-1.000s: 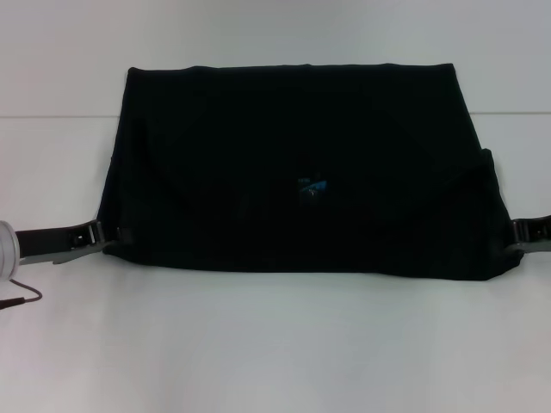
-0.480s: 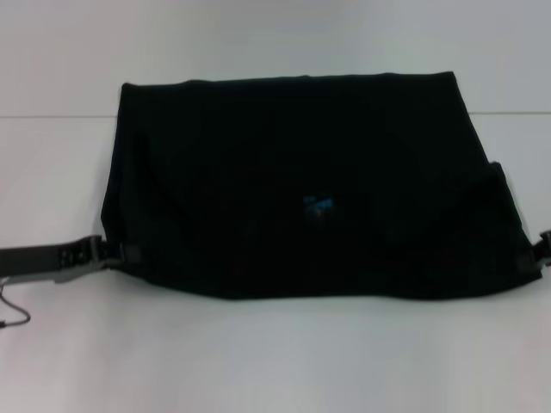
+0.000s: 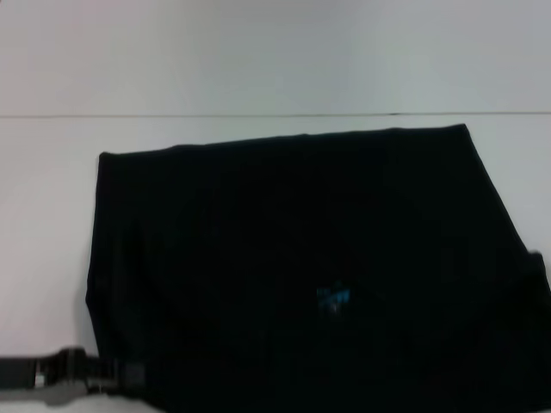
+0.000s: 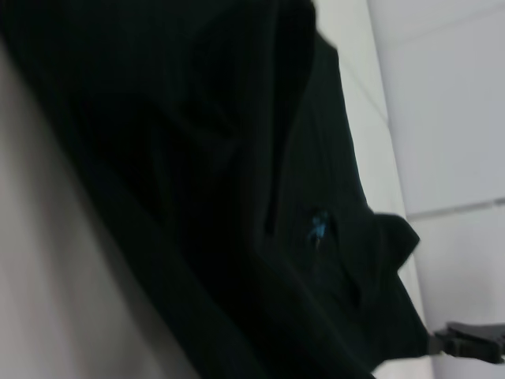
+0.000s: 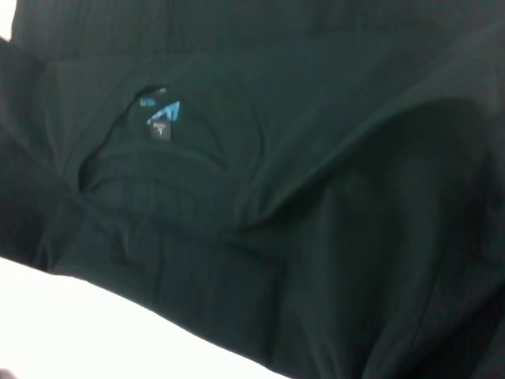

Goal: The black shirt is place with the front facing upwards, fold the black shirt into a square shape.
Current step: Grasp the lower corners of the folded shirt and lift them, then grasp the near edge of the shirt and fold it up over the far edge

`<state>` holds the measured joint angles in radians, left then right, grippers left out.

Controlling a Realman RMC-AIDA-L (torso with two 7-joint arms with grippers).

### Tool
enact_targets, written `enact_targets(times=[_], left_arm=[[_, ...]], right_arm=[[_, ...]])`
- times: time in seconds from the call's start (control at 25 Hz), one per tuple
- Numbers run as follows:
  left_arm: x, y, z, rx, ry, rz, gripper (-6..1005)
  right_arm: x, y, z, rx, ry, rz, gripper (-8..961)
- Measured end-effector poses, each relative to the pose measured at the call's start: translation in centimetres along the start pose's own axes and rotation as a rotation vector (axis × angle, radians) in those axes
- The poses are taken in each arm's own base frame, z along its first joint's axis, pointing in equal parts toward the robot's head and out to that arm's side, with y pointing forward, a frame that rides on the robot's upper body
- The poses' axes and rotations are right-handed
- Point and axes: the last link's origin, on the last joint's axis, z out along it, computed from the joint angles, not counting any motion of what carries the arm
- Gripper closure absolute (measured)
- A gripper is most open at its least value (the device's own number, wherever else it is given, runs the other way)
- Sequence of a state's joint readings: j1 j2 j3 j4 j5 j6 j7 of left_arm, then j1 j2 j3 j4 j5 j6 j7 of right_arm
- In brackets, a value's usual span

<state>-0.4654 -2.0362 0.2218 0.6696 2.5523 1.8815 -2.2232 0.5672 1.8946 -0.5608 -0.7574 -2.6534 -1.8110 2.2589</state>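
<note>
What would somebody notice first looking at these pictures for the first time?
The black shirt dominates: a big dark slab of cloth filling the lower middle of the head view, spread over the white table. A small blue neck label is the only colour on it, near its centre. The left gripper pinches the shirt's near left corner at the bottom edge; the right gripper is not clearly visible.

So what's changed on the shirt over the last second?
The black shirt has been drawn toward the robot, its far edge now nearer in the head view. The left gripper came back with it, still at the near left corner. The right gripper has slid out of the head view. The fold and blue neck label look unchanged.
</note>
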Motion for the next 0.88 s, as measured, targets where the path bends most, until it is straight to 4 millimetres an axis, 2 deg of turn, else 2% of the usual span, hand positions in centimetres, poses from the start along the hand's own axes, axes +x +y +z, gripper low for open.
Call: enact_targets(times=[0.16,0.36,0.6,0.88], left_arm=[[-1.5,0.1,-0.2,-0.038,-0.043,-0.069,925],[-1.7,0.3,-0.2,-0.05,-0.058,-0.076,926],[0.2,0.9,-0.5,-0.077,0.028,-0.059,925],[4.3,1.4,-0.9,-0.144,0.293,-0.04,925]], right_arm=[[3.0,-0.5,1.0,-0.051,0.03,0.0,904],[4.3,-0.9,2.1,-0.101,0.021,0.003,896],[2.9,-0.5,1.5,-0.16,-0.099,0.011,886],[-1.0,0.3,0.0,-0.299,-0.404,0.069,875]])
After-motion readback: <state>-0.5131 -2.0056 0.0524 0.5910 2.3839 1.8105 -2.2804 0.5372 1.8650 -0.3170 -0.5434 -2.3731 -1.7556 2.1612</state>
